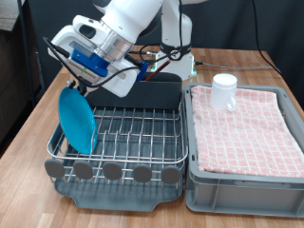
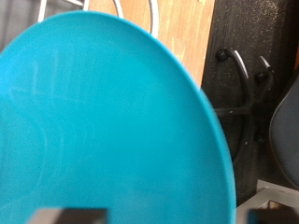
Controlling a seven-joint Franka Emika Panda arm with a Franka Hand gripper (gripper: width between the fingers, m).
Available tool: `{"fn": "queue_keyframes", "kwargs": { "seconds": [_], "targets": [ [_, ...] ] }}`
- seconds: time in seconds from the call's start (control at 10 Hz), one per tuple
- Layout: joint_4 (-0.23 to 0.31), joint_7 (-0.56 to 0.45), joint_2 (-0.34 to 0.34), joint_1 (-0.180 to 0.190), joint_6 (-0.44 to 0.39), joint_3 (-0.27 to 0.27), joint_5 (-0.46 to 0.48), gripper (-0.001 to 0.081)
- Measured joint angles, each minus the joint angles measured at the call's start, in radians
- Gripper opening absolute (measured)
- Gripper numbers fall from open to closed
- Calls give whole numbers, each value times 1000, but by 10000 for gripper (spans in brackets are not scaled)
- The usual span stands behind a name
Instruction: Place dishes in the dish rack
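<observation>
The gripper (image 1: 80, 87) is letting go of the blue plate (image 1: 76, 118) upright in the dish rack (image 1: 123, 133), fingers opening at its rim; the white mug (image 1: 223, 91) sits at 3 o'clock.

The arm (image 1: 142, 24) is showing smooth white rounded shells, a blue block at the wrist beside a white camera housing, and black cables looping along its side toward the dark jaws.
</observation>
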Motion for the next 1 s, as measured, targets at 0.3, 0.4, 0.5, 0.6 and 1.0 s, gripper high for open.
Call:
{"fn": "queue_keyframes", "kwargs": {
  "seconds": [0.3, 0.4, 0.5, 0.6, 1.0],
  "targets": [
    [-4, -100, -5, 0, -7, 22, 228, 593],
    [-4, -165, -16, -1, -26, 33, 333, 593],
    [-4, -233, -36, 0, -55, 44, 432, 748],
    [-3, -306, -62, 0, -86, 54, 532, 748],
    [36, -520, -188, 8, -248, 86, 744, 799]
  ]
}}
